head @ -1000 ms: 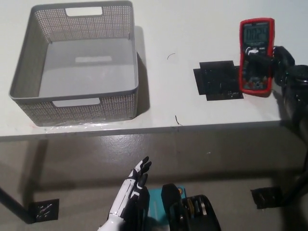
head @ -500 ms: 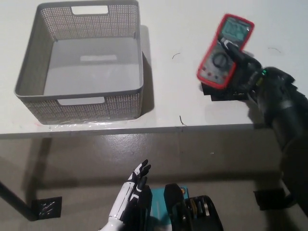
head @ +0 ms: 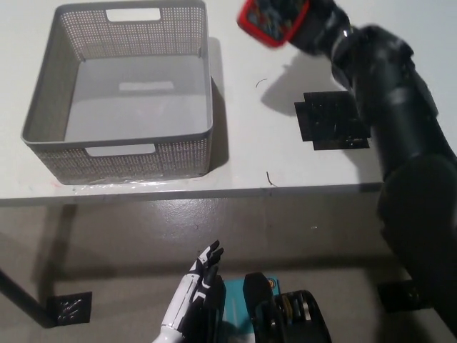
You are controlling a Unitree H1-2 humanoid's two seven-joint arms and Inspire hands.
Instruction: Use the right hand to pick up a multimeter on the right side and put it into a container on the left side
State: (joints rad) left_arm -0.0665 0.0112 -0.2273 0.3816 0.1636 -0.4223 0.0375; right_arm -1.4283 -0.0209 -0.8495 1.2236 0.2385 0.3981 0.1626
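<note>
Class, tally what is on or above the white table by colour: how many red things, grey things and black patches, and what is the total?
Red: 1, the multimeter, held in the right hand above the table.
Grey: 1, the perforated container.
Black: 1, the tape patch.
Total: 3.

The right arm (head: pixel 400 121) is matte black with thick, rounded, segmented housings narrowing toward the right hand (head: pixel 318 28), while the left hand (head: pixel 196 286) is white-shelled with slender fingers (head: pixel 212 251) tipped black.
</note>
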